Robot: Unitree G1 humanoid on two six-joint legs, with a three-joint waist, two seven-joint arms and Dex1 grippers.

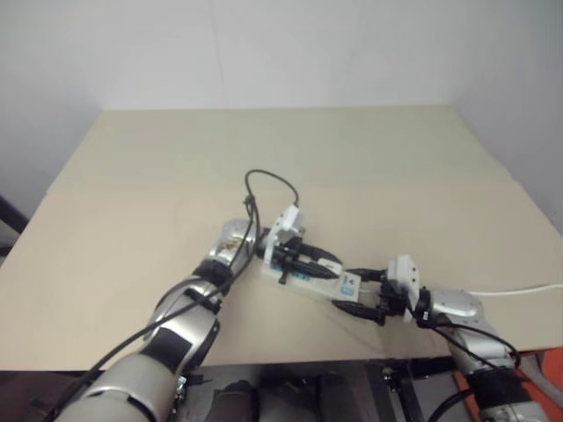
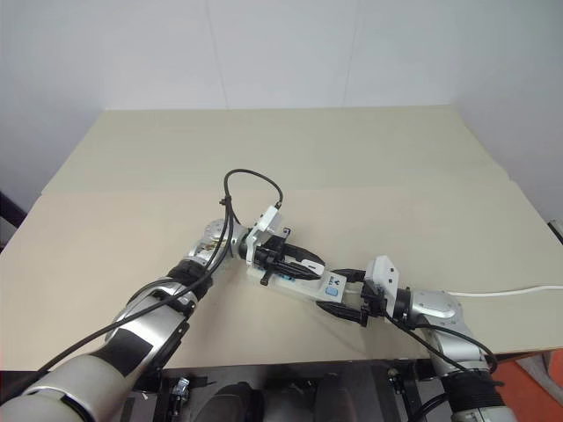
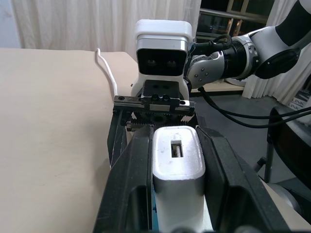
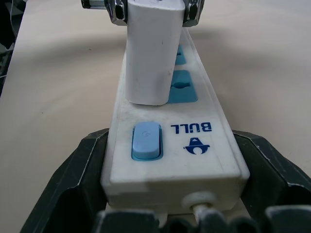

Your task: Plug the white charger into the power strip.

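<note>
Blue "BULL" logo on power strip [image 4: 175,145] grasped by right hand [image 4: 170,213], left hand [image 3: 175,194] clenching white charger [image 3: 178,179]

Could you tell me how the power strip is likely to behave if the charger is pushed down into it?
The power strip looks like a stiff plastic bar lying flat, so it should hardly flex or tip. It may slide on the smooth table, though the right gripper brackets its end. The charger stands upright on it.

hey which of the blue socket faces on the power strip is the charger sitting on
The one nearest the blue switch. The white charger stands on it; the sockets beyond on the power strip are bare.
</note>
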